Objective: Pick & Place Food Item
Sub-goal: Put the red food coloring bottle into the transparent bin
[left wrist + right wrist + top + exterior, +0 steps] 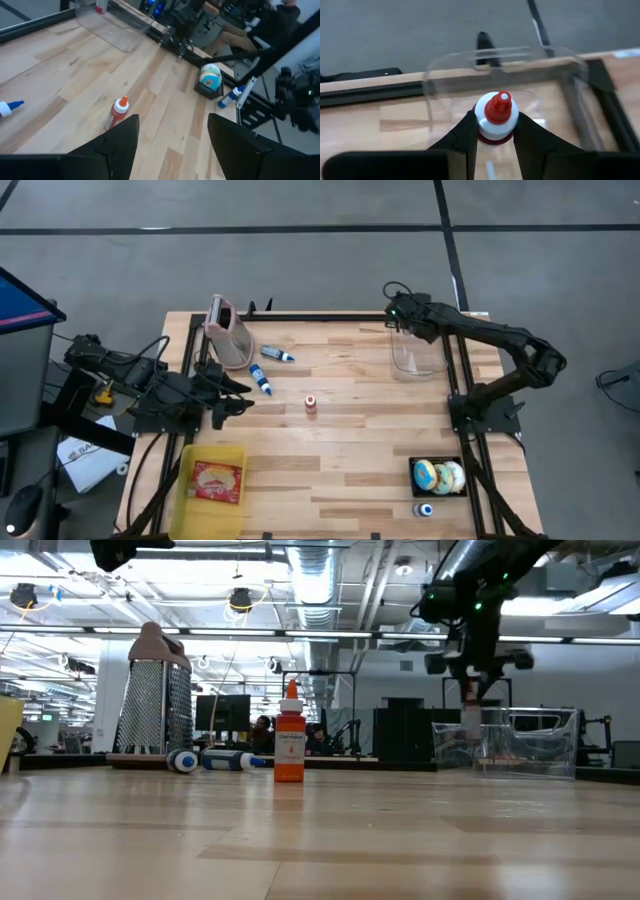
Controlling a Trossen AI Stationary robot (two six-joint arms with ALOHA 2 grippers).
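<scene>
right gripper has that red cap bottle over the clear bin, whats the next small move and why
Probably lower it a little and then open. The right gripper is shut on the red-capped bottle above the clear container, and the low view shows the bottle hanging at about rim height, so releasing now would drop it. The left gripper waits open at the table's left side.

Grey floor (pixel 300 270), ceiling ducts (pixel 320 580)

The worktop (pixel 350 430) is of light wood planks. A yellow tray (pixel 190 480) holds a red packet (pixel 217 480). The small bottle (pixel 311 404) is orange with a white cap. The bottle (pixel 495 120) in the black fingers (pixel 465 137) is white with a red cap. The bin (pixel 418 350) is clear
</scene>
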